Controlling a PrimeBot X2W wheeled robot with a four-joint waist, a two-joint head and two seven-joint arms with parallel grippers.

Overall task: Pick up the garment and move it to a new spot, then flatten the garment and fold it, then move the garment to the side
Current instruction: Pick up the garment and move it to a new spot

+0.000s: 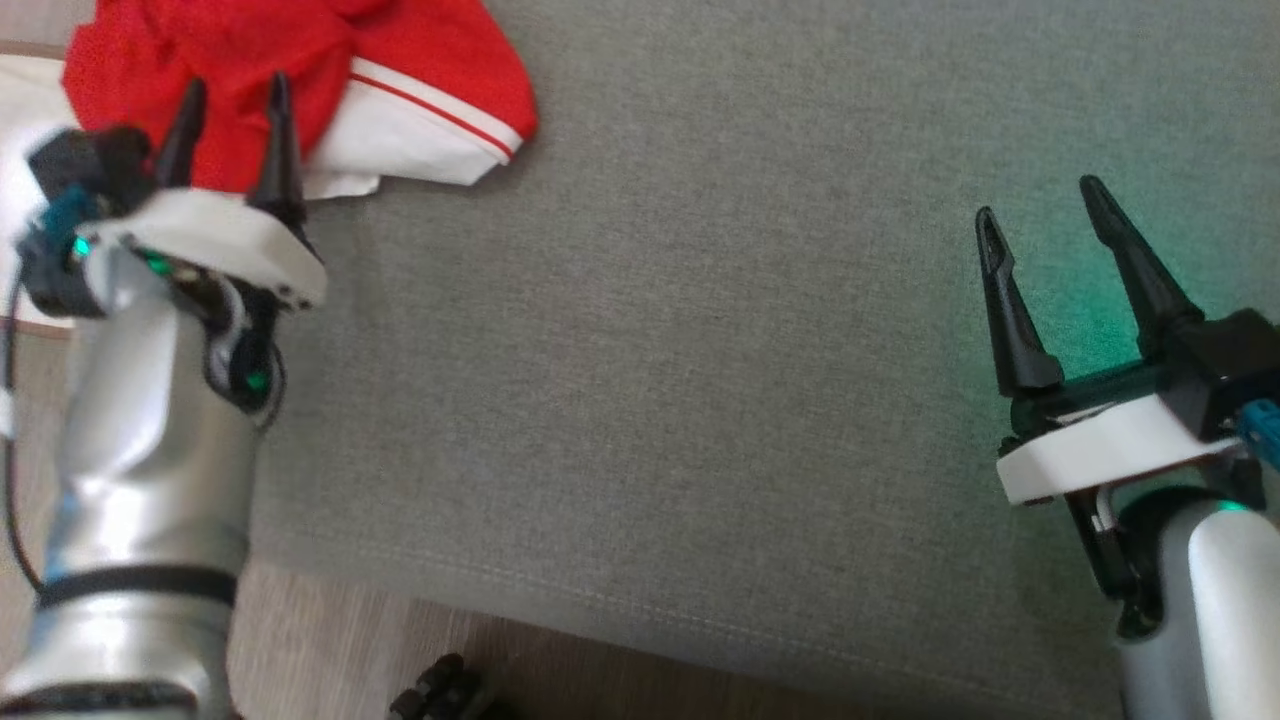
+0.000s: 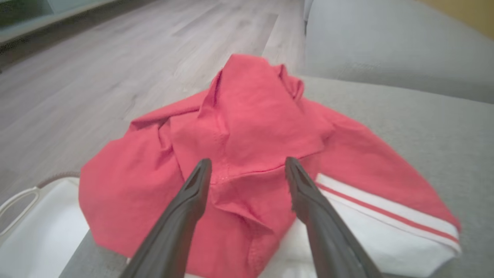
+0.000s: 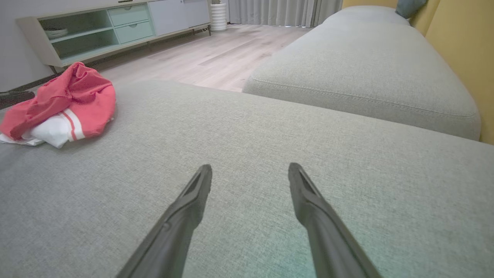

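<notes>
**A:** Where is the garment?

**B:** The garment [image 1: 420,50], red, lies crumpled in a heap at the far left corner of the grey sofa cushion [image 1: 650,350], close to its edge. A white band [image 2: 386,231] with a thin red stripe runs along the side of the heap that faces the middle of the cushion.

**A:** What is the left gripper doing?

**B:** The left gripper [image 1: 237,82] is right at the heap. Its two dark fingers [image 2: 185,208] are spread as wide as they go and point into the red cloth. In the left wrist view a raised fold of fabric shows between the two tips and beyond them. Nothing is pinched or lifted. I cannot tell whether the tips touch the cloth or hang just over it.

**A:** And the right one?

**B:** The right gripper [image 1: 1038,200] hovers over bare cushion on the opposite side, well apart from the garment. It is spread just as wide and holds nothing. A greenish glow falls on the fabric beneath it.

**A:** Anything else by the heap?

**B:** A white object [image 2: 38,224] lies beside it at the cushion's edge, partly under the red cloth, with a looped rim or handle. I cannot tell what it is. Past it is pale wooden floor [image 2: 115,58], and a second cushion [image 3: 366,65] sits further along.
</notes>
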